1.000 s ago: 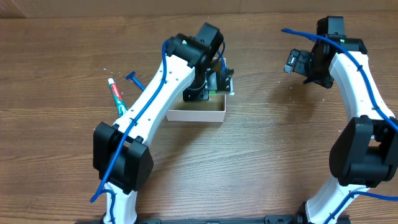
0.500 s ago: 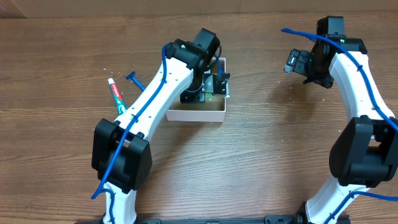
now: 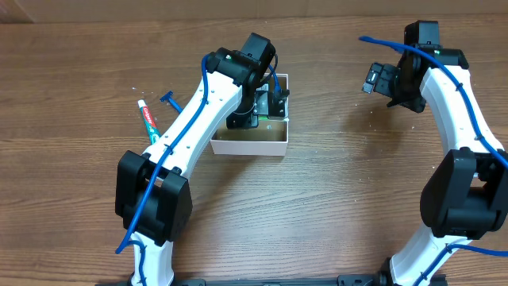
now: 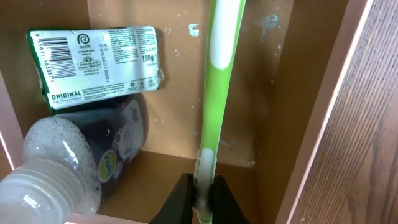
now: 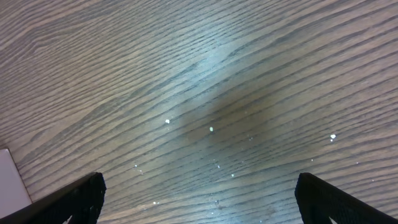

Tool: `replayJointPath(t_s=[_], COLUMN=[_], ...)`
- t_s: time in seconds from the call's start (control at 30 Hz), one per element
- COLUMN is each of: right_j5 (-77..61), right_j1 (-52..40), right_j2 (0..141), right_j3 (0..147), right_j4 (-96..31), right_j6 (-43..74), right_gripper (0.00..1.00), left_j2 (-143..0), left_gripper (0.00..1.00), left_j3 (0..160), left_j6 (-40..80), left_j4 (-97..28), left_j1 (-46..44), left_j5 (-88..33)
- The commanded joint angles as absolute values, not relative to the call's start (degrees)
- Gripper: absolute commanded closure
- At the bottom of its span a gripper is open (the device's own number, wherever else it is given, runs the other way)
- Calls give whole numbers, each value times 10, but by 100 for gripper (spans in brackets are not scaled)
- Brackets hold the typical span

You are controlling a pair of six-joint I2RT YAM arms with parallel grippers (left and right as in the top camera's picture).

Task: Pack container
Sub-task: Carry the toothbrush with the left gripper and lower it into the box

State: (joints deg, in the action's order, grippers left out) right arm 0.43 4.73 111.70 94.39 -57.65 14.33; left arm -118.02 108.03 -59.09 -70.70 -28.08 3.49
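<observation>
Placing the toothbrush (image 4: 221,74) into the container (image 3: 250,146) looked to be the step in hand: the left claw (image 4: 200,202) was pinched nearly closed on one end of the brush, w/ the green shaft stretching away across the container's brown inside. The container sat on the counter (image 3: 333,199), directly under the left arm's wrist. Next move, prob.: lower until the brush lies flat inside, part the jaws, lift out w/o catching the container's wall, then go for the toothpaste (image 3: 148,121) & blue razor (image 3: 172,102), both lying outside the container, well off its left side. The right claw (image 5: 202,199) was spread wide w/ nothing in it, over bare wood well to the container's right. Only the left wrist cam showed the container's contents: a soap packet (image 4: 93,65) & a dark bottle (image 4: 115,158) w/ a clear cap, beside the brush, not touching it. Overhead cam hid those under the arm, yet only it showed the two outside items. Whether the brush touched the container's floor, couldn't tell.
</observation>
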Motion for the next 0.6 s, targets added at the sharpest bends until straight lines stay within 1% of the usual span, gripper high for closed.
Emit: replayJointPath(t_s=[0.0,0.27,0.53,0.57], right_j5=[8,8,8,8], right_j1=[45,45,45,45], right_j2=[1101,1101,1101,1101], right_j3=[953,953,953,953], right_j4=[-573,-573,-573,-573], right_j6=[141,141,141,141], right_gripper=[0,0,0,0], left_j2=[-1174,-1174,-1174,-1174], left_gripper=[96,96,96,93], left_j3=[1077,1077,1077,1077], left_j6=[-609,-698,-720,-719], left_j4=[-703,-693,-683,-684], left_j1=[-281,-281,-282,-281], left_j5=[32,30,4,4])
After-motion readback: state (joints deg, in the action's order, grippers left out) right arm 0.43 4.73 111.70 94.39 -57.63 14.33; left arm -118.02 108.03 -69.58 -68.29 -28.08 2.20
